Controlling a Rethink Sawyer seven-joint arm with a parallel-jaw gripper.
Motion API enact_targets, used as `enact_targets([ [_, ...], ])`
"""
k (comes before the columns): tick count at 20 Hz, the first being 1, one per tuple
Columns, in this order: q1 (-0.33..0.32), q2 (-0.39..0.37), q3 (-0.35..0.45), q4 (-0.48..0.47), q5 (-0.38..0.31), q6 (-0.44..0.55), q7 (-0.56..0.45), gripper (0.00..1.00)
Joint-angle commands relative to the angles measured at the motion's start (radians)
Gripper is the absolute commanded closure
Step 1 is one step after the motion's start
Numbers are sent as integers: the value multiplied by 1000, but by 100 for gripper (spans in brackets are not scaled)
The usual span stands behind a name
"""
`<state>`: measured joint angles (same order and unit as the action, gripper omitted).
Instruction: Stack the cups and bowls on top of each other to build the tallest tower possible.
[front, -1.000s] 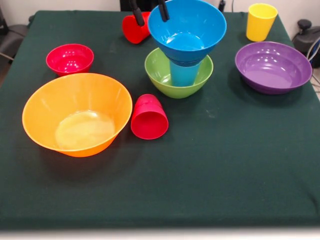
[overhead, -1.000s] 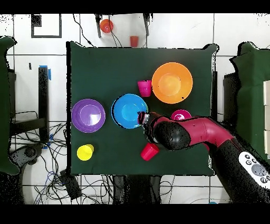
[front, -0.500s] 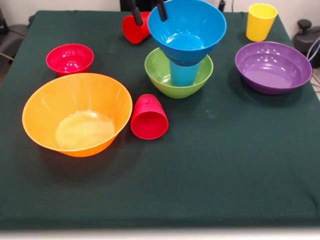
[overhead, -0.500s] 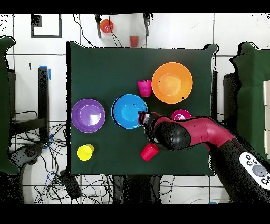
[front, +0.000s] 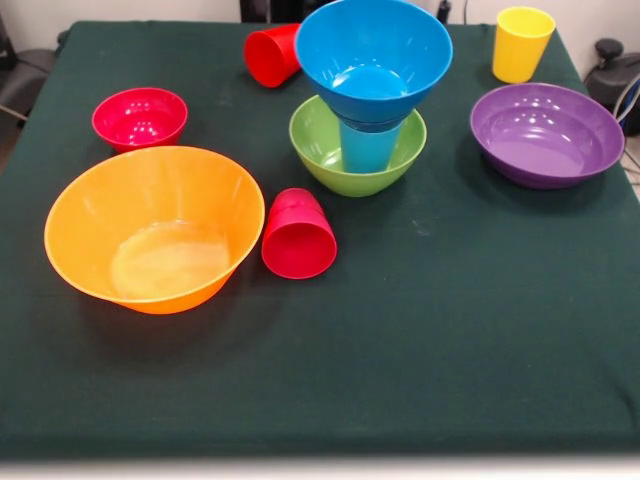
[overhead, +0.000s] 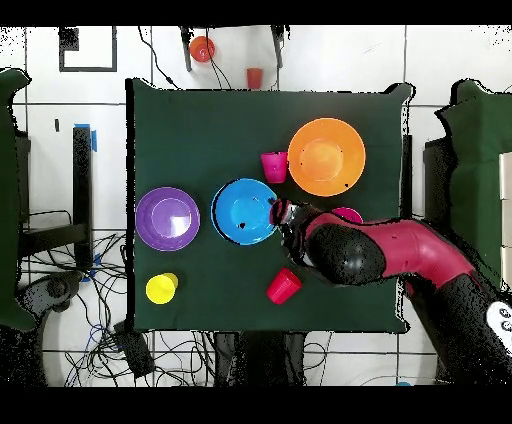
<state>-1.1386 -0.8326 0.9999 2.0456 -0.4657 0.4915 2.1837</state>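
Three pieces form the tower (front: 366, 100): green bowl (front: 325, 150), light blue cup (front: 366, 148), blue bowl (front: 372, 55). Beside it lies a red cup (front: 297, 236). The gripper (overhead: 281, 213) hangs by the rim; I can't tell whether it's open or shut.

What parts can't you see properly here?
- The hand: out of the front view; overhead, the arm covers it.
- Small red bowl: overhead, mostly under the arm.
- Light blue cup: its top is hidden by the blue bowl.
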Motion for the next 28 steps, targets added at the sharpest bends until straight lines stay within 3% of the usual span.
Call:
enact_targets([
  [1, -13, -191, 159, 23, 158, 194, -120, 0],
  [7, -22, -282, 216, -43, 284, 300, -125, 0],
  [13, 19, -306, 188, -162, 343, 372, -109, 0],
  [19, 162, -228, 50, -405, 277, 558, -113, 0],
  [28, 264, -123, -38, -544, 190, 559, -124, 0],
])
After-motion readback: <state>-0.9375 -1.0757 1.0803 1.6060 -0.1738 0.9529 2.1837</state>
